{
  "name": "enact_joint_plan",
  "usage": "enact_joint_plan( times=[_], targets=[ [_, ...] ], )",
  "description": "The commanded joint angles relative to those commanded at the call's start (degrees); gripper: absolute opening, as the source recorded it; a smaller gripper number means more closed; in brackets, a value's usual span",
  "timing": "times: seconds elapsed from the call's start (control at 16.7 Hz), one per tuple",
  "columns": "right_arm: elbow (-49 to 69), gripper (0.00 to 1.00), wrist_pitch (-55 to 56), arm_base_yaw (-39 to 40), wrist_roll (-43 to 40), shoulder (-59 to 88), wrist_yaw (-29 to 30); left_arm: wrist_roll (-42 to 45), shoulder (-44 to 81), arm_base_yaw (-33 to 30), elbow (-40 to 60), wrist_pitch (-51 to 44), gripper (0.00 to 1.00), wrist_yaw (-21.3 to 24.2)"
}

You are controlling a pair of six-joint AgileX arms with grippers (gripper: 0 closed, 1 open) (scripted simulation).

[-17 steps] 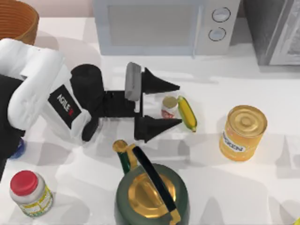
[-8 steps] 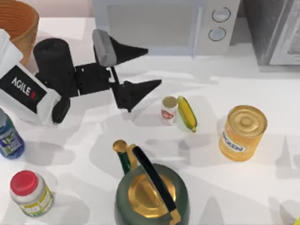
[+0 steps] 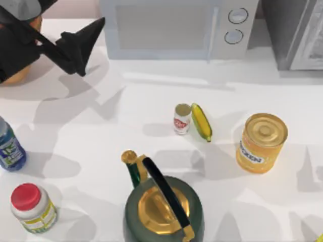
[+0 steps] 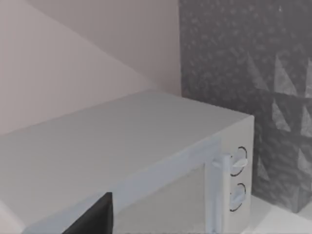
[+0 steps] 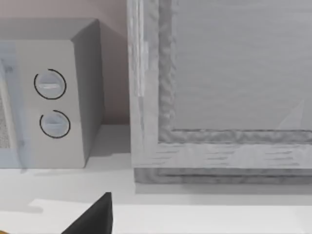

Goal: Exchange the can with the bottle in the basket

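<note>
Your left gripper [image 3: 55, 30] hangs empty, jaws spread, over the basket [image 3: 22, 75] | can [image 3: 181, 119] awaits by banana [image 3: 201, 121] | bottle [image 3: 9, 147] already out.

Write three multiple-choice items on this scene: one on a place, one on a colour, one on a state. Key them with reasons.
1. The can stands beside:
A. the banana
B. the kettle
C. the jar

2. The jar's cap is:
A. blue
B. gold
C. red

3. The bottle is:
A. in the basket
B. upright on the table
C. held by a claw

Key: 1 A, the banana lies right against it. 2 C, the jar at the table's left front has a red cap. 3 B, it stands at the left edge, while the left claw hangs apart over the basket.
</note>
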Motion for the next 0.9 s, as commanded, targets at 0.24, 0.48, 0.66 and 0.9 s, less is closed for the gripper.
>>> enact_joint_plan(
  times=[0.24, 0.48, 0.66, 0.9],
  targets=[
    [0.00, 1.00, 0.00, 0.00, 0.00, 0.00, 0.00, -0.36, -28.42, 2.56, -11.89, -13.24, 1.00, -11.90],
    [0.00, 1.00, 0.00, 0.00, 0.00, 0.00, 0.00, -1.16, -53.92, 4.17, -23.64, -25.82, 1.00, -22.86],
    [0.00, 1.00, 0.00, 0.00, 0.00, 0.00, 0.00, -1.95, -68.34, 5.18, -31.61, -33.93, 1.00, -29.90],
    [0.00, 1.00, 0.00, 0.00, 0.00, 0.00, 0.00, -2.88, -79.29, 6.35, -38.87, -41.11, 1.00, -36.35]
  ],
)
